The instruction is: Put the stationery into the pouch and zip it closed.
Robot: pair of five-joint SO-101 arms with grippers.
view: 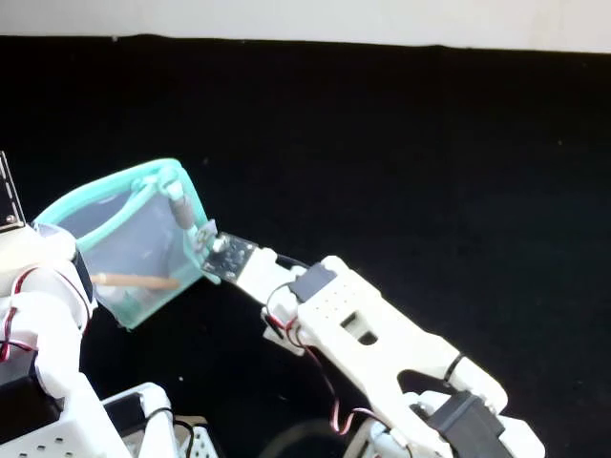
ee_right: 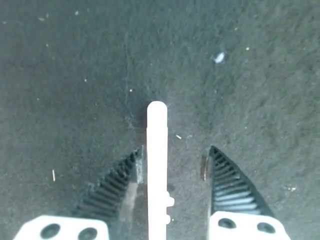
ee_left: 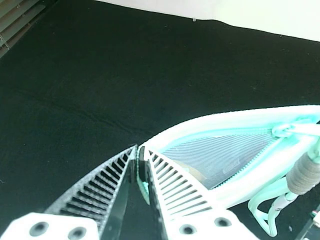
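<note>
The left claw (ee_left: 139,155) is pinching the rim of the pouch (ee_left: 225,150), its two fingers closed tight on the teal edge. It is holding the pouch (view: 134,239) tilted up off the counter (view: 382,143) at the left side of the high view, above the left arm (view: 48,315). The pouch's mouth is gaping open and showing a pale mesh lining. A brown stick (view: 134,281) is lying inside it, showing through the clear wall. A grey tag (ee_left: 304,176) is hanging from the zipper end at the far side of the mouth from the left claw.

The right arm (view: 382,353) is stretching in from the lower right of the high view. The right claw (view: 212,250) is sitting low over the counter, just to the right of the pouch. In its own wrist view the right claw (ee_right: 175,150) is standing wide. A white rod (ee_right: 157,150) is lying on the counter between its fingers, touching one finger and staying apart from the other, with bare counter (ee_right: 240,75) behind it. I cannot tell what the rod belongs to.
</note>
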